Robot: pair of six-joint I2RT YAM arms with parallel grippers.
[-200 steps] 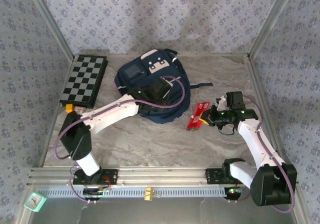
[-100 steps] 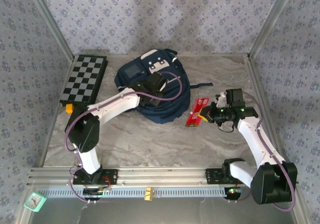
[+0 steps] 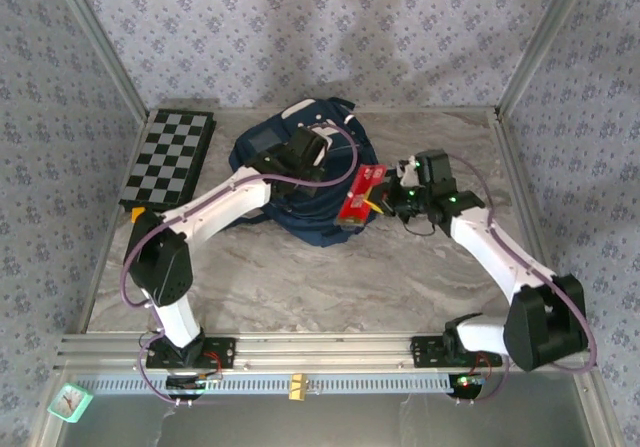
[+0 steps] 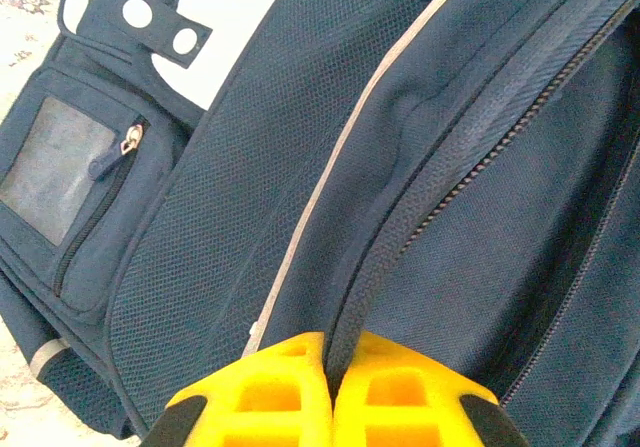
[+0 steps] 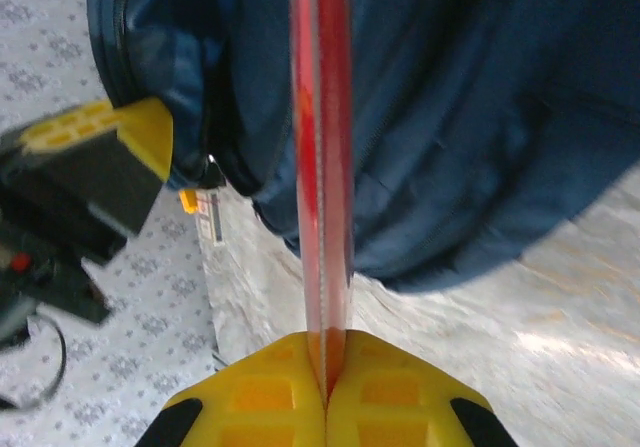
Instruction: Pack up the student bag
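Pinching student bag (image 3: 302,227), left tool (image 4: 328,369) closed; right tool (image 5: 327,369) clamped on red pack (image 3: 360,195) at bag edge.

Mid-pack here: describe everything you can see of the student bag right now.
The student bag is a navy woven-fabric backpack with a white front patch, a pale trim stripe and a small clear-window zip pocket. It lies on the marble-look table near the back wall. The left gripper is pinched shut on its fabric beside the main zipper; the right gripper holds a flat red item edge-on at its right side.
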